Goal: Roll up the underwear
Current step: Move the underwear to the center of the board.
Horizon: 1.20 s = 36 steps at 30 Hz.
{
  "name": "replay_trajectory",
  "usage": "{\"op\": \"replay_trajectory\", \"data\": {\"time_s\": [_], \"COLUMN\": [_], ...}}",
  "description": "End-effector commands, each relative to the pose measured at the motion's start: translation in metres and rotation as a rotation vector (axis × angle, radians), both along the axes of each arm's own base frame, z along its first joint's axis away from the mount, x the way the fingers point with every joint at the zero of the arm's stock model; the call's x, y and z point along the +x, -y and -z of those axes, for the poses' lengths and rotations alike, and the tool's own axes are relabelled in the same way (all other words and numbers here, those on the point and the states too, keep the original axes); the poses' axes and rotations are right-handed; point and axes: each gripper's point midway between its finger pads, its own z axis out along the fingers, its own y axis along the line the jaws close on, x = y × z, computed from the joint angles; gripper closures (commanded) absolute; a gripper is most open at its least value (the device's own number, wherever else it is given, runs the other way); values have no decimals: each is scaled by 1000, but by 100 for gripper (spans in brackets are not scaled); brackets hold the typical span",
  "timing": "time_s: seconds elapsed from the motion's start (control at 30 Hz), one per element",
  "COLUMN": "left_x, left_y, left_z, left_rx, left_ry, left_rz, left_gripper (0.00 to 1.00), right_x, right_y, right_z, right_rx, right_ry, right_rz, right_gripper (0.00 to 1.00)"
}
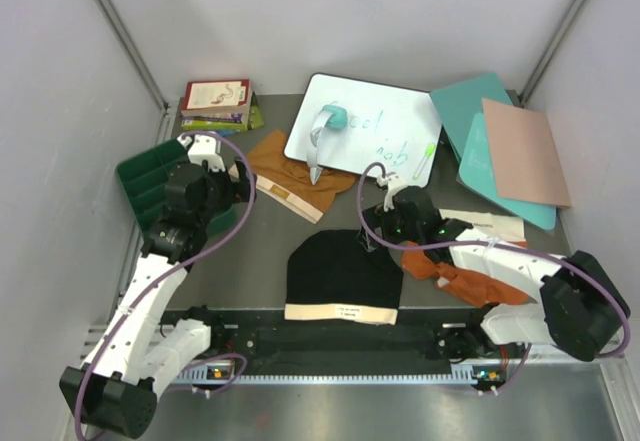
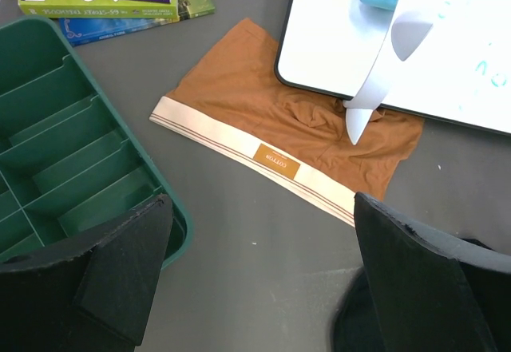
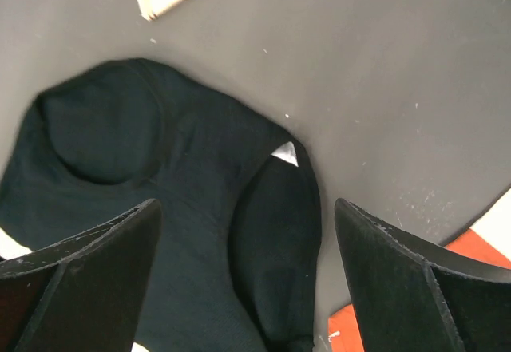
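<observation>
Black underwear (image 1: pixel 343 273) lies flat at the table's middle, its cream waistband toward the arm bases. My right gripper (image 1: pixel 373 223) hovers open over its far right corner; in the right wrist view the black underwear (image 3: pixel 176 208) fills the space under the gripper (image 3: pixel 247 204), with one leg edge folded over. Mustard-tan underwear (image 1: pixel 295 179) lies farther back, partly under the whiteboard (image 1: pixel 365 121). My left gripper (image 1: pixel 240 187) is open beside it, over bare table (image 2: pixel 261 208), short of the tan underwear (image 2: pixel 271 116). Rust-orange underwear (image 1: pixel 458 273) lies crumpled under the right arm.
A green compartment tray (image 1: pixel 150 183) sits at the left, close to the left gripper. Books (image 1: pixel 217 104) are stacked at the back left. A teal and white object (image 1: pixel 325 126) rests on the whiteboard, a green marker (image 1: pixel 426 161) beside it. Teal and pink boards (image 1: pixel 510 146) lie back right.
</observation>
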Motion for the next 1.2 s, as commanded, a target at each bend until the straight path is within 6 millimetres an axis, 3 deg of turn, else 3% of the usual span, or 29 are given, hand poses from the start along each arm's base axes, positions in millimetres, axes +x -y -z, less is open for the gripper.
{"op": "replay_trajectory", "data": {"time_s": [0.0,0.1,0.27,0.4,1.0,1.1,1.13,1.17], "left_x": [3,4,4,4,6,6,7,7], "left_y": [7,8,10,10,6,6,5,5], "left_z": [-10,-9,-5,-4,1,2,2,1], "left_rx": [-7,-7,-6,-1,11,11,11,11], "left_ry": [43,39,26,22,2,0,0,0], "left_rz": [32,37,46,42,18,13,12,12], "left_gripper": [1,1,1,1,1,1,1,1], "right_x": [14,24,41,47,42,42,42,43], "right_y": [-11,-14,-23,-26,-33,-32,-32,-33], "right_z": [-10,-7,5,17,43,47,48,51], "right_rx": [9,0,-57,-117,-148,-154,-160,-166], "right_ry": [51,79,94,78,14,10,10,1], "right_rz": [-5,5,-26,-58,-123,-123,-121,-124], "right_gripper": [12,14,35,44,60,69,78,81]}}
